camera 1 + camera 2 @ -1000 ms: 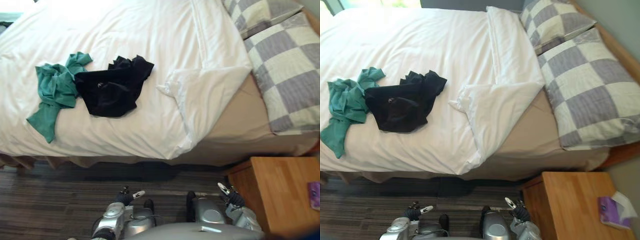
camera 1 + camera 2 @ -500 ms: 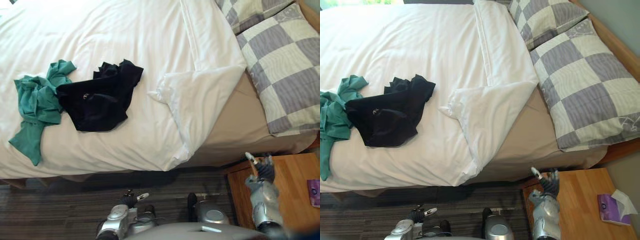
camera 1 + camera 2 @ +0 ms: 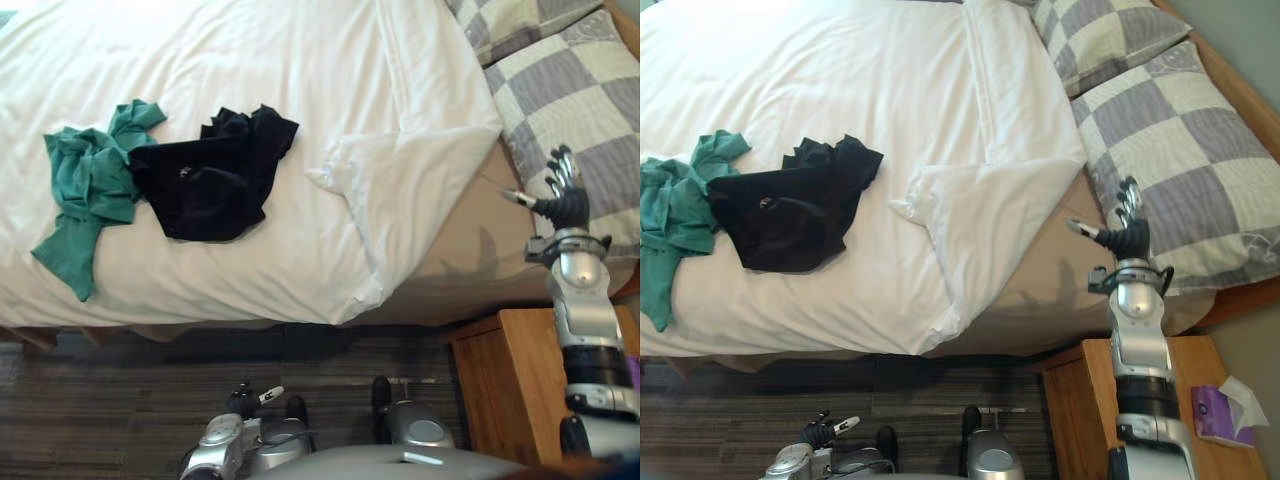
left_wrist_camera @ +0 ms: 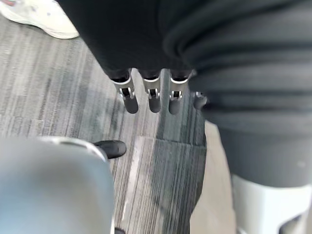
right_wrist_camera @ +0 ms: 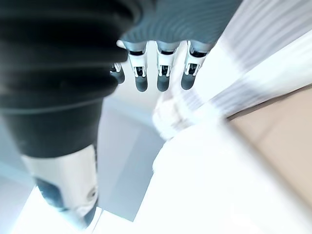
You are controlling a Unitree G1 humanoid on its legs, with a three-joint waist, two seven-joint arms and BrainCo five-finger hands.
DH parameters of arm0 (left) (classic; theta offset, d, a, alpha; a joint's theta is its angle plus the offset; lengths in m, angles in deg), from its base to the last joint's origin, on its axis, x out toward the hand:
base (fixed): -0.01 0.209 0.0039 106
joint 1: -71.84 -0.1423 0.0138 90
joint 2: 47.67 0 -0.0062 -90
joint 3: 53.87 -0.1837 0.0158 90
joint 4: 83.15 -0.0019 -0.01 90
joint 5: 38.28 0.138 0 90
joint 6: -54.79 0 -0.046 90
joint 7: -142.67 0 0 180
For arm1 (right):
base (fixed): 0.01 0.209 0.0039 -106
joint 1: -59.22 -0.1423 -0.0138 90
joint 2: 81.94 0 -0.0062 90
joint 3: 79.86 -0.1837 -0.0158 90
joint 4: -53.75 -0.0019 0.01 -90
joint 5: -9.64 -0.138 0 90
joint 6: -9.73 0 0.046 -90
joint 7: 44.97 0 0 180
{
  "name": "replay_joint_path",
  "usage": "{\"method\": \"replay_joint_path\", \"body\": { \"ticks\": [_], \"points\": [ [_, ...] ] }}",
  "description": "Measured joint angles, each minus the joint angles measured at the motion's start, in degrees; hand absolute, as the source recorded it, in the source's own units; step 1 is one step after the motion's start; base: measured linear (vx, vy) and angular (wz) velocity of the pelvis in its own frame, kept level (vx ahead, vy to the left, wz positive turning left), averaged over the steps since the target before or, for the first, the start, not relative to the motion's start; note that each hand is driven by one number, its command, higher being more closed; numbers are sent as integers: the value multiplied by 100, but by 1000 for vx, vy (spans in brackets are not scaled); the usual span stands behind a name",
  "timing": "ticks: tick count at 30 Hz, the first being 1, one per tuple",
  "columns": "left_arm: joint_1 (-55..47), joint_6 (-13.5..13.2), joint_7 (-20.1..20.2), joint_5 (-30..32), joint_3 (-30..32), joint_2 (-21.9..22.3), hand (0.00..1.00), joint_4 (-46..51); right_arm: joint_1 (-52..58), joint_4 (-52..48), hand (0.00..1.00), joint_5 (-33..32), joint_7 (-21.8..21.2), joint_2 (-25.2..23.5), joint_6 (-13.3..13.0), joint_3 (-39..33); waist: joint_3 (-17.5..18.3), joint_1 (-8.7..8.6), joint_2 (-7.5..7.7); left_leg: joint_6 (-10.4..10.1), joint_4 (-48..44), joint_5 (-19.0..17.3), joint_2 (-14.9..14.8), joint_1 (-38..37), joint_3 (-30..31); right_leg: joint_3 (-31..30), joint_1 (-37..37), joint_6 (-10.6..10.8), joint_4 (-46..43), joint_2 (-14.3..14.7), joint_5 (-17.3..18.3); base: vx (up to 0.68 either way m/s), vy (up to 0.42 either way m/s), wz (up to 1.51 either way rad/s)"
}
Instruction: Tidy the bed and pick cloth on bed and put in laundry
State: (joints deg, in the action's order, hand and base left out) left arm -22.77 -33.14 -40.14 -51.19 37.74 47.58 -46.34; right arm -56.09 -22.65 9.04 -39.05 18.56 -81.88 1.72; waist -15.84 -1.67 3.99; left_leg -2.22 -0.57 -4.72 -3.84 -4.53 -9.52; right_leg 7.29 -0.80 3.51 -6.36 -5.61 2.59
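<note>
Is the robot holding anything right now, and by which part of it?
Nothing is held. The right hand is open above the bed, the left hand open low by the floor.

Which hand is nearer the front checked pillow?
Right. The right hand is over the edge of the bed, right beside the pillow, fingers straight. The left hand hangs low over the floor, short of the bed.
</note>
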Motion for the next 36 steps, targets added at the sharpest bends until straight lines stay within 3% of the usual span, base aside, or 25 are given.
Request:
{"method": "replay_joint_path", "body": {
  "ticks": [7, 12, 21, 25, 31, 33, 34, 36],
  "points": [
    [134, 36, 27, 1, 136, 6, 0, 17, -1504, 275, 0, 896, -64, 412, 6, 791, -354, 290, -97, 42, -498, -97, 8, 484, 189, 183, -80, 41, 1, -69, -268, 31, 54, 32],
    [271, 104, 23, -24, 148, 7, 0, 274, -2526, 370, 0, 1348, -66, 635, 157, 1455, -830, 490, -192, 73, -902, -134, 44, 1027, 192, 297, -345, -4, 18, -139, -388, -30, 49, 21],
    [438, 102, -7, -160, 98, 63, 0, 454, -2919, 374, 0, 1950, -367, 984, 711, 2191, -1091, 548, -403, 216, -1058, -39, 142, 1718, 224, 311, -885, -23, 65, -202, -440, -56, 17, 8],
    [602, 97, -6, -156, 16, 140, 0, 448, -3255, 852, 0, 2218, -603, 1084, 1137, 2321, -1170, 515, -560, 286, -1055, 48, 200, 1925, 230, 327, -1076, -23, 67, -254, -440, -39, 11, 5],
    [839, 98, -7, -156, -173, 153, 0, 351, -3548, 1429, 0, 2458, -739, 1460, 1323, 2468, -1234, 545, -700, 293, -951, 207, 233, 2158, 254, 341, -1338, -26, 69, -277, -451, -26, 7, 5],
    [950, 104, -8, -158, -390, 161, 0, 340, -3885, 1806, 0, 2661, -831, 1541, 1346, 2499, -1281, 544, -822, 295, -944, 274, 242, 2330, 260, 354, -1517, -25, 69, -286, -496, -39, 4, 6],
    [999, 103, -9, -160, -410, 204, 0, 337, -3975, 1924, 100, 2714, -857, 1583, 1356, 2527, -1292, 555, -881, 298, -939, 297, 243, 2391, 262, 362, -1578, -29, 69, -288, -525, -47, 12, 3],
    [1116, 80, -9, -190, -614, 298, 0, 343, -4159, 2201, 100, 2983, -953, 1803, 1360, 2723, -1291, 583, -1070, 323, -825, 428, 283, 2566, 282, 431, -1794, -35, 70, -326, -597, -53, 22, 11]
  ]
}}
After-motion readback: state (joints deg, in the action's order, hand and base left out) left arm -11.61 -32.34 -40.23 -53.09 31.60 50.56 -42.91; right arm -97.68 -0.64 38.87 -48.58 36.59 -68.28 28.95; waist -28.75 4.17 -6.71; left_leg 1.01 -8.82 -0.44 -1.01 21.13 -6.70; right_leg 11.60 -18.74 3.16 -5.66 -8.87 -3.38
